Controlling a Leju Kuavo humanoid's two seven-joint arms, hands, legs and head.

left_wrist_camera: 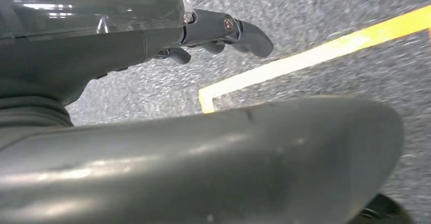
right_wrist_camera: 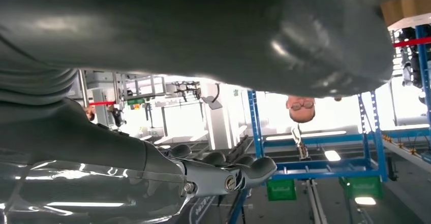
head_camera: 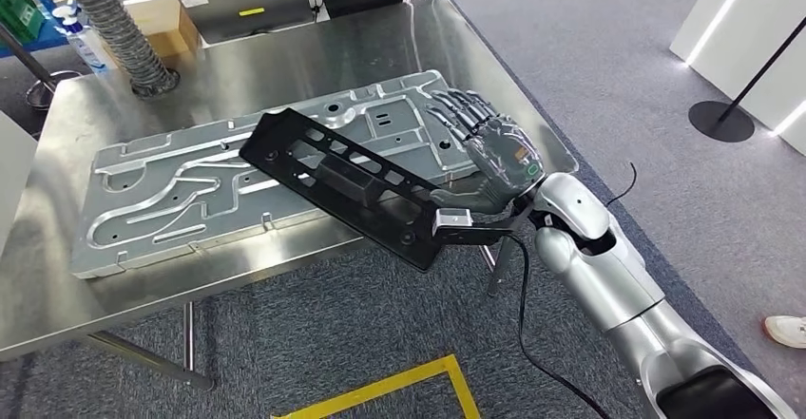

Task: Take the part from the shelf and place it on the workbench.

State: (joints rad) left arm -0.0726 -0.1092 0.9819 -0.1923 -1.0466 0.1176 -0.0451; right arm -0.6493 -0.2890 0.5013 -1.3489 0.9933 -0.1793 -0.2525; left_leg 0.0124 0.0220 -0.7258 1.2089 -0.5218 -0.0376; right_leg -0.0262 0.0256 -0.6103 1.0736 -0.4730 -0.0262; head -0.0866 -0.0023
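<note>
Your right hand (head_camera: 494,158) grips the black part (head_camera: 347,183) at its near end, its far end over the grey plate (head_camera: 190,200) on the tabletop (head_camera: 57,305). Lower it flat, then spread the fingers. Your left hand (left_wrist_camera: 223,33) hangs curled, holding nothing.

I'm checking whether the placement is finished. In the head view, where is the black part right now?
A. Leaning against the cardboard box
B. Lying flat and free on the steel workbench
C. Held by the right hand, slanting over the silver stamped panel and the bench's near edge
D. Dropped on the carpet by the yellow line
C: the right hand grips one end of the black part, which slants across the silver stamped panel and past the workbench edge.
</note>
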